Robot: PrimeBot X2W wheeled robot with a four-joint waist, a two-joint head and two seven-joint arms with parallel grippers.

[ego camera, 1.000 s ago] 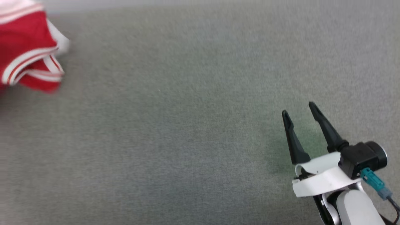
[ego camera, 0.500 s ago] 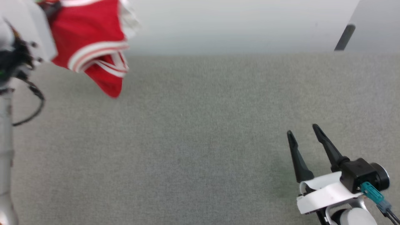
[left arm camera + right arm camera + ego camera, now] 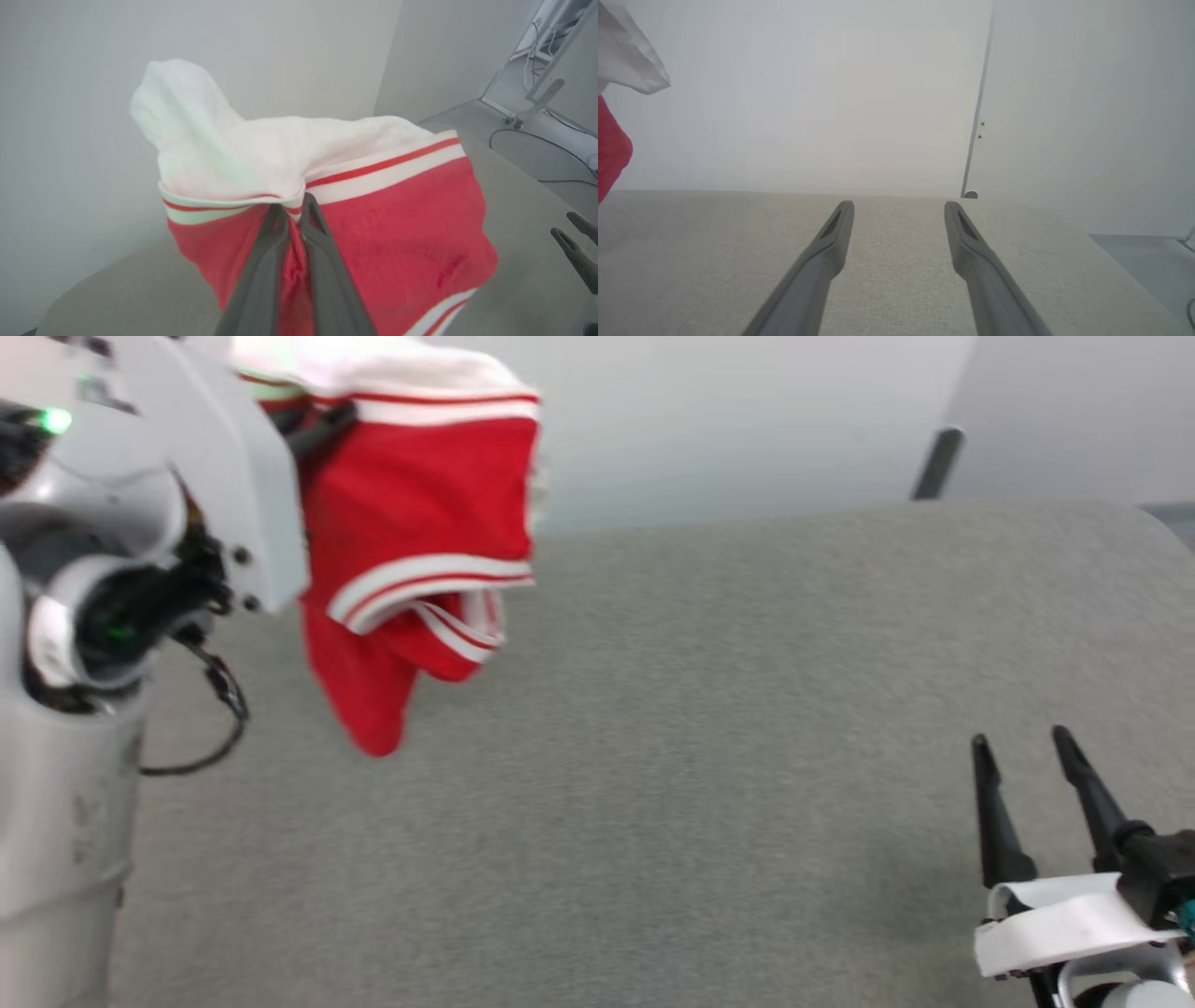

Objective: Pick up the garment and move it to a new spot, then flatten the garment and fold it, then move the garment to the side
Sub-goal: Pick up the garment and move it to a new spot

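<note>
Red garment (image 3: 420, 513) hangs bunched from the pinched-shut left gripper (image 3: 293, 204), long axis vertical above the grey surface (image 3: 747, 756); right gripper (image 3: 1019, 737) wide open, empty, well apart.

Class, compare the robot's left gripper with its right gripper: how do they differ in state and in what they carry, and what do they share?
The left gripper is shut, its fingers nearly together; the right gripper stands wide open. The left gripper pinches the red and white garment, which hangs from it; the right gripper holds nothing. Both have two long dark fingers.
</note>
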